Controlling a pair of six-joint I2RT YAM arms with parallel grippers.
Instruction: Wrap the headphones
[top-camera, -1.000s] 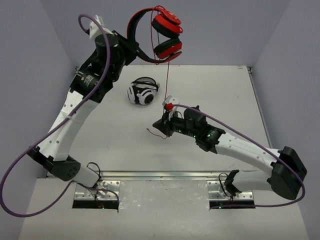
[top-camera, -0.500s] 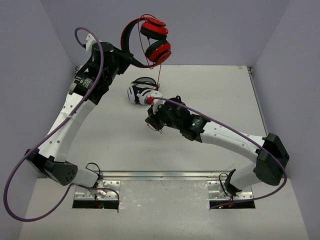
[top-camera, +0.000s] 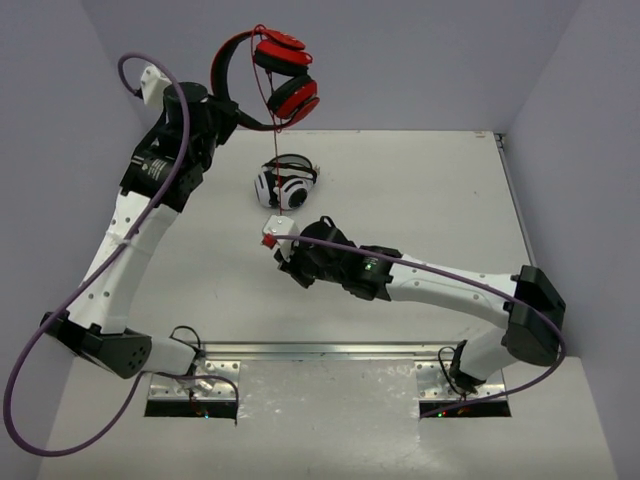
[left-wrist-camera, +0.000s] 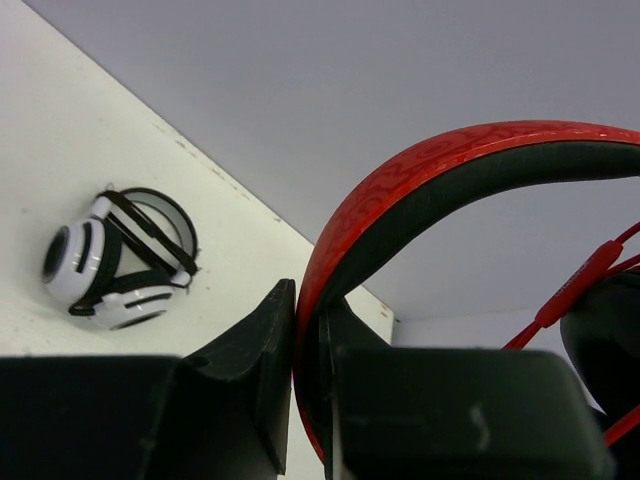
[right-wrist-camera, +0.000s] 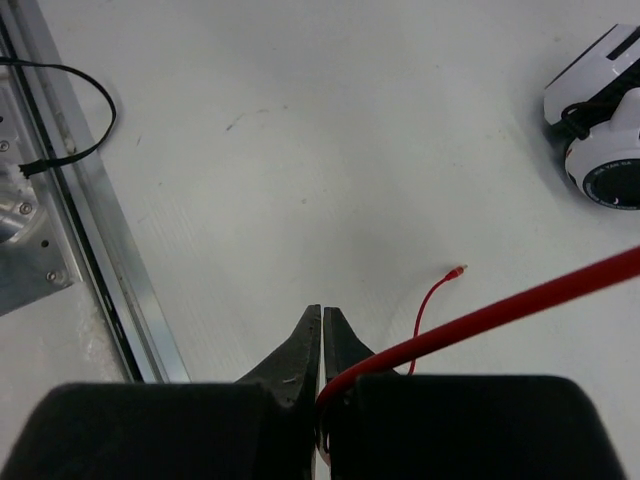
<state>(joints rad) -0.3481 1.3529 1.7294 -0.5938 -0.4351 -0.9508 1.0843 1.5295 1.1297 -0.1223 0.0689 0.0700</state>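
Observation:
The red headphones (top-camera: 283, 72) hang in the air above the table's far left. My left gripper (top-camera: 232, 112) is shut on their red-and-black headband (left-wrist-camera: 420, 180); in the left wrist view my left gripper (left-wrist-camera: 310, 320) pinches the band between both jaws. The thin red cord (top-camera: 277, 165) runs straight down from the ear cups to my right gripper (top-camera: 288, 266). In the right wrist view my right gripper (right-wrist-camera: 322, 315) is shut on the cord (right-wrist-camera: 500, 315), low over the table. The cord's plug end (right-wrist-camera: 458, 270) lies loose on the table beside it.
White-and-black headphones (top-camera: 286, 184) lie on the table at the far middle, just beyond the right wrist; they also show in the left wrist view (left-wrist-camera: 110, 265) and the right wrist view (right-wrist-camera: 605, 120). A metal rail (top-camera: 320, 350) runs along the table's near edge. Grey walls stand at the sides and back.
Both arms have moved left. The left arm carried the red headphones leftward. The right gripper moved left and nearer above the table, still shut on the cord.

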